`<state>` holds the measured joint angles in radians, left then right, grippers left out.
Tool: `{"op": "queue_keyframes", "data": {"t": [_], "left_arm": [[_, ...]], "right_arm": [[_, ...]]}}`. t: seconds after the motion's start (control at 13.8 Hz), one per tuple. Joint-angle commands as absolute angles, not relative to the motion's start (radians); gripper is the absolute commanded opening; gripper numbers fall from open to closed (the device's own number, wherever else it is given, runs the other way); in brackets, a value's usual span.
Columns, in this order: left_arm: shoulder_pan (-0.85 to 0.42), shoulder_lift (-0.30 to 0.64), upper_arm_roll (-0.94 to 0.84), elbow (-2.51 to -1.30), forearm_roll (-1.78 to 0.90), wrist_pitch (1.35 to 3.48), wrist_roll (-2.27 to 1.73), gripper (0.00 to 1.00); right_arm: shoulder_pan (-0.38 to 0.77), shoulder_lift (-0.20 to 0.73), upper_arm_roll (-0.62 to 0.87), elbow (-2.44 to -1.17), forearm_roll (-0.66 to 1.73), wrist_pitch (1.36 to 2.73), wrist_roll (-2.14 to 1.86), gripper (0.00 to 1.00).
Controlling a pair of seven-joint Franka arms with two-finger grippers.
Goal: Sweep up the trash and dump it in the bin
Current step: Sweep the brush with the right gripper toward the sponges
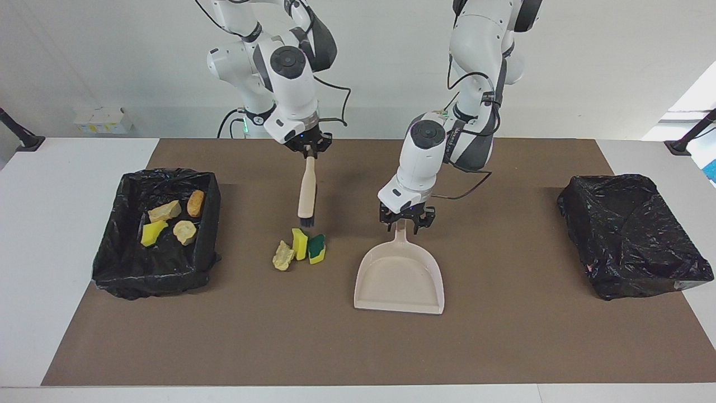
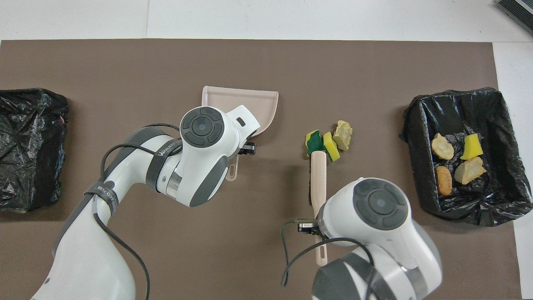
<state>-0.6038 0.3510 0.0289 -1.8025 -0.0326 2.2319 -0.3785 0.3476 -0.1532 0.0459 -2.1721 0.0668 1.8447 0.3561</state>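
Getting ready to sweep the last trash [image 1: 300, 250] toward the dustpan [image 1: 400, 280].
We keep the right end effector [image 1: 308, 152] clamped on the brush [image 1: 306, 193], bristles in the air; the left end effector [image 1: 400, 222] is closing on the dustpan handle, lip flat.

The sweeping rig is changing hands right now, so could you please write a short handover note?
Right claw: shut on the brush, bristles in the air near the loose trash.
Left claw: closing on the dustpan handle; the pan rests on the mat.
Done: four pieces lie in the bin at the right arm's end.
Left: three pieces on the mat to sweep up and dump.
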Motion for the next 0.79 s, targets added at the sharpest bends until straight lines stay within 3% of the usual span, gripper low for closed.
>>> {"op": "queue_keyframes", "data": {"t": [0.0, 0.29, 0.51, 0.65, 0.72], "left_arm": [[-0.618, 0.342, 0.041, -1.827, -0.029, 2.253, -0.377, 0.65], [-0.620, 0.341, 0.041, -1.833, -0.029, 2.253, -0.377, 0.64], [-0.618, 0.342, 0.041, -1.827, -0.029, 2.247, -0.368, 0.23], [-0.604, 0.341, 0.043, -1.810, -0.023, 2.243, -0.325, 0.01], [-0.601, 0.336, 0.044, -1.803, -0.018, 2.235, -0.296, 0.00]], "right_arm": [[0.230, -0.117, 0.061, -2.143, 0.012, 1.844, 0.191, 0.00], [0.167, -0.071, 0.063, -2.138, -0.133, 1.934, 0.100, 0.00], [0.129, 0.015, 0.063, -2.083, -0.218, 1.980, 0.034, 0.00], [0.127, 0.063, 0.066, -2.056, -0.230, 1.986, 0.025, 0.00], [0.138, 0.072, 0.066, -2.056, -0.230, 1.996, 0.023, 0.00]]}}
